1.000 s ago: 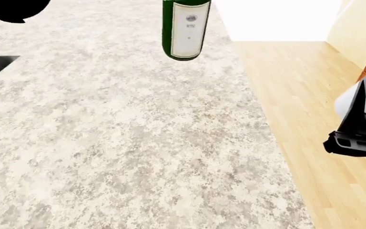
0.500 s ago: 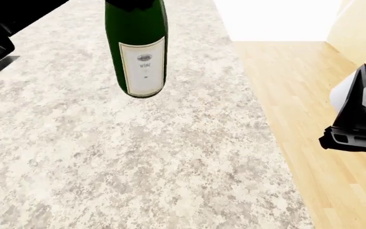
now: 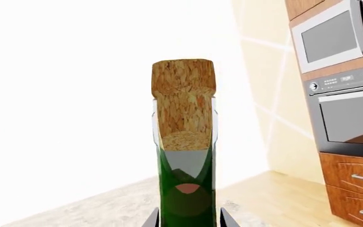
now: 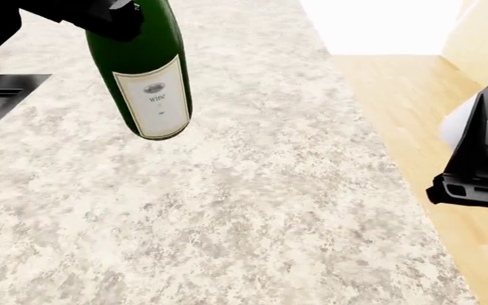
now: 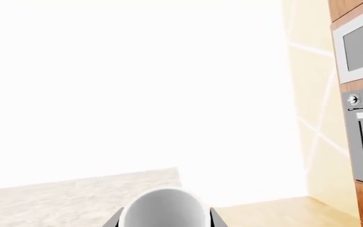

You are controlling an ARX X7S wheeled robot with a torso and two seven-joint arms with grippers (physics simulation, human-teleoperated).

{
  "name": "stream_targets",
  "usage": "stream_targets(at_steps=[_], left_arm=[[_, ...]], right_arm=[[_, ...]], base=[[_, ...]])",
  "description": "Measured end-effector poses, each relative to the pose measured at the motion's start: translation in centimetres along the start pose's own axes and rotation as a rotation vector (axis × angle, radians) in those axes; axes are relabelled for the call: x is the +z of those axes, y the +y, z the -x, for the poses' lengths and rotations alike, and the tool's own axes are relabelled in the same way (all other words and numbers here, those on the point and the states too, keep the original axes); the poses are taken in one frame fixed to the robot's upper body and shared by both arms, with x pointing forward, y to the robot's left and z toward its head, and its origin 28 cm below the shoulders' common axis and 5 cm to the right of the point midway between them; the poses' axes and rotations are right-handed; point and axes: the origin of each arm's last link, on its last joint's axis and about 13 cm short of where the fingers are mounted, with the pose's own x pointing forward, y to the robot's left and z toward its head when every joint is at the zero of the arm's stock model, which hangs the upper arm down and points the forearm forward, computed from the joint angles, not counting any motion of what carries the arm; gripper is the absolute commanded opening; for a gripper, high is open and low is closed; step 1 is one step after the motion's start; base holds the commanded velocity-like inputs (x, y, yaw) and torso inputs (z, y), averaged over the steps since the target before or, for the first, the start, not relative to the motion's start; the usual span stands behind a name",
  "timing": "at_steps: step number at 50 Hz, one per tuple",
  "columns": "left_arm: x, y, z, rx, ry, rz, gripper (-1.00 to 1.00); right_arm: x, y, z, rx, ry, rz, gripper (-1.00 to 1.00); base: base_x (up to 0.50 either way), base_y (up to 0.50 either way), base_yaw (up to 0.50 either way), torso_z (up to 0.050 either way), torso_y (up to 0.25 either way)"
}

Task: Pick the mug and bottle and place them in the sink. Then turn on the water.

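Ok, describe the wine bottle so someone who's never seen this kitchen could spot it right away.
Look over the speckled stone countertop, toward its left end near the black sink. The bottle hangs there, held in the left tool: dark green glass, cream label, tan cork.

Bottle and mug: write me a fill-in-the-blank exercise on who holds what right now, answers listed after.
1. The left end effector holds the green ____.
2. The right end effector holds a white ____.
3. The bottle is sealed with a ____.
4. In the head view, the black sink lies at the ____ edge of the speckled counter.

Answers: bottle; mug; cork; left
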Motion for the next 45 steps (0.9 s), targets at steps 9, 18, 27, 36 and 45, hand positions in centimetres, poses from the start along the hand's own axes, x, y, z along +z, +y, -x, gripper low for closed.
stream_targets(at_steps=[9,18,27,36,45], left_arm=[[-0.3,0.2,0.6,0.027,-0.004,0.007,-1.0],[-0.7,0.4,1.2,0.052,-0.008,0.024,-1.0],[-1.0,0.6,1.8,0.071,-0.011,0.031,-1.0],[-1.3,0.7,2.1,0.081,-0.006,0.034,-1.0],[-1.6,0.7,2.3,0.089,0.0,0.039,-1.0]], right_arm=[[-0.1,0.1,0.1,0.008,-0.002,0.005,-1.0],[0.0,0.4,-0.1,0.027,-0.014,0.009,-1.0],[0.2,0.8,-0.1,0.058,-0.033,0.012,-1.0],[0.3,1.1,-0.1,0.08,-0.046,0.011,-1.0],[0.3,1.2,0.0,0.096,-0.046,0.016,-1.0]], base=[[0.0,0.5,0.0,0.0,0.001],[0.0,0.5,0.0,0.001,0.001],[0.15,0.5,0.0,0.0,0.001],[0.32,0.46,0.0,0.0,0.001],[0.19,0.48,0.0,0.0,0.002]])
